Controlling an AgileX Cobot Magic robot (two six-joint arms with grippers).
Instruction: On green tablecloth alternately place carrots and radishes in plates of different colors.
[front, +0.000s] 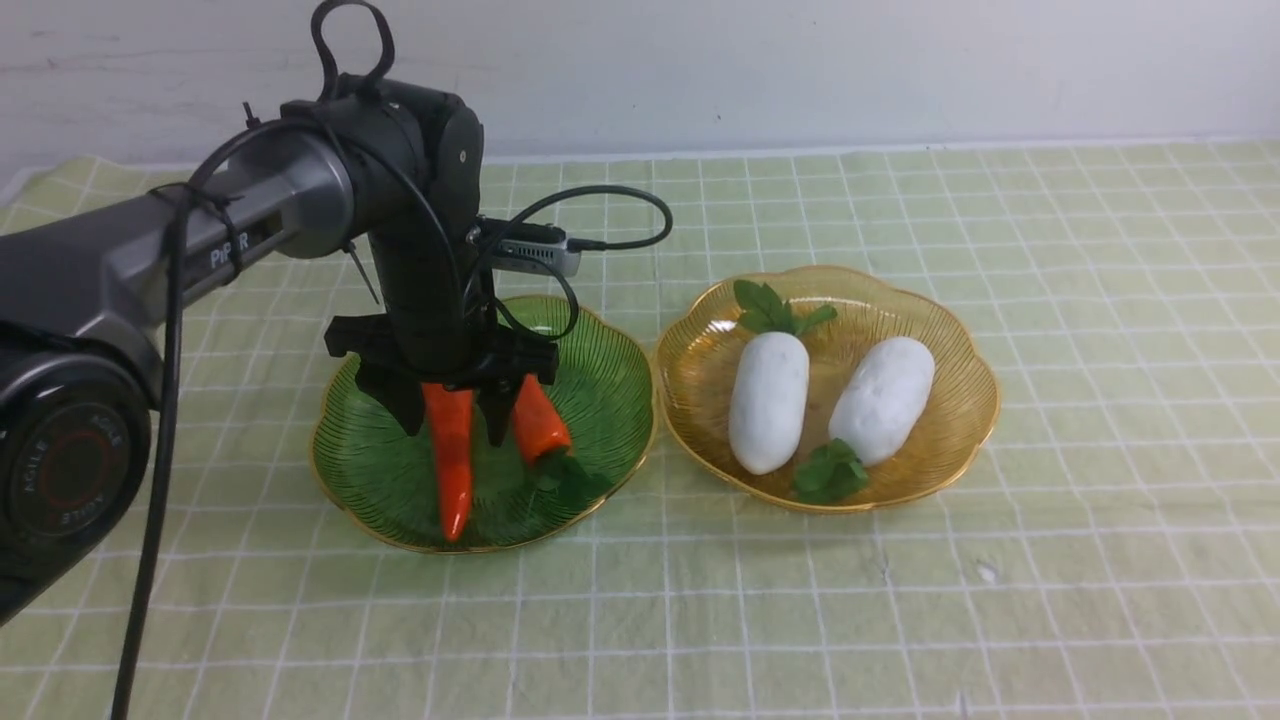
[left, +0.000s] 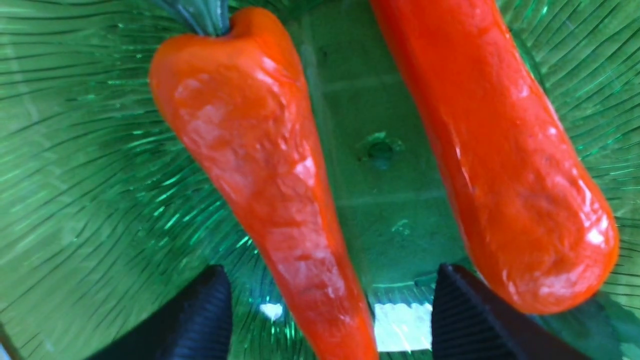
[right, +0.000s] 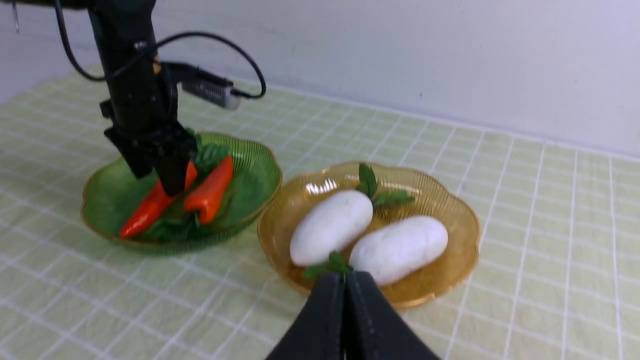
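Two orange carrots lie side by side in the green plate on the green tablecloth. My left gripper hangs low over that plate, open. Its black fingers straddle the thin end of one carrot with a gap on each side; the other carrot lies just outside one finger. Two white radishes rest in the amber plate to the right. My right gripper is shut and empty, on the near side of the amber plate.
The two plates almost touch at their rims in the middle of the cloth. A white wall runs along the cloth's far edge. A black cable hangs from the left arm at the near left.
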